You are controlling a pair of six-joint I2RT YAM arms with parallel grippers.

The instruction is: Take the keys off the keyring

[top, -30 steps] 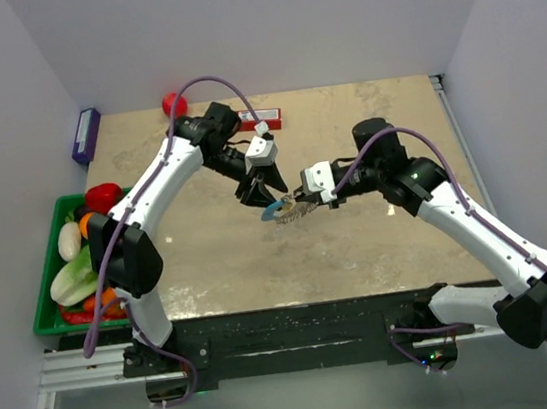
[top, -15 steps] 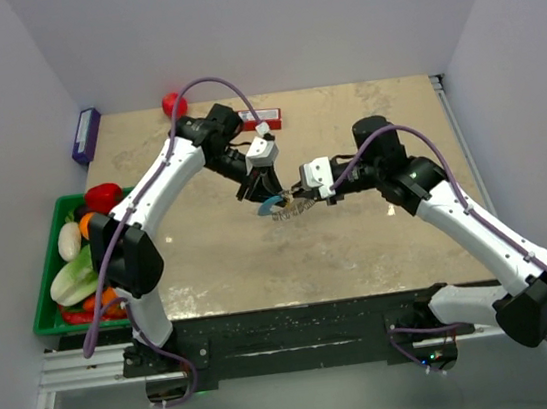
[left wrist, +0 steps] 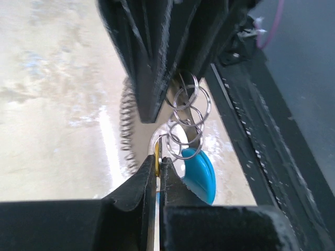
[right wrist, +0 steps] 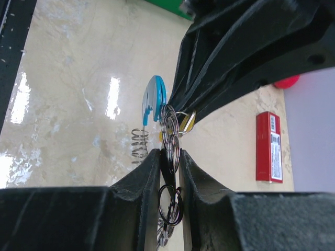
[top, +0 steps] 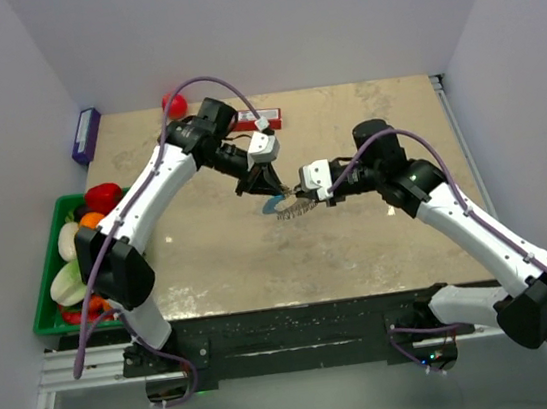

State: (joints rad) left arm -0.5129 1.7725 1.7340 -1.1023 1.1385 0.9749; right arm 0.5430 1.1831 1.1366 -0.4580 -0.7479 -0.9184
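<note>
Left gripper (left wrist: 158, 163) was spread a second ago and is now pressed together on the small brass-yellow metal key (left wrist: 156, 166). Grab looks made, so pull-off can probably start. The key's not off yet: it sits on the silvery linked-ring keyring (left wrist: 186, 117) beside its light-blue curved tab (left wrist: 201, 177), strung between the two grippers mid-workspace. Right gripper (right wrist: 170, 157) is unchanged, pinching the ring chain at the other end. Count: one key visible, one keyring, one blue tab, one wire coil spring (right wrist: 138, 142).

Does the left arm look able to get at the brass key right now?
Likely yes: the left gripper looks shut on the brass key, with the right gripper holding the keyring.
</note>
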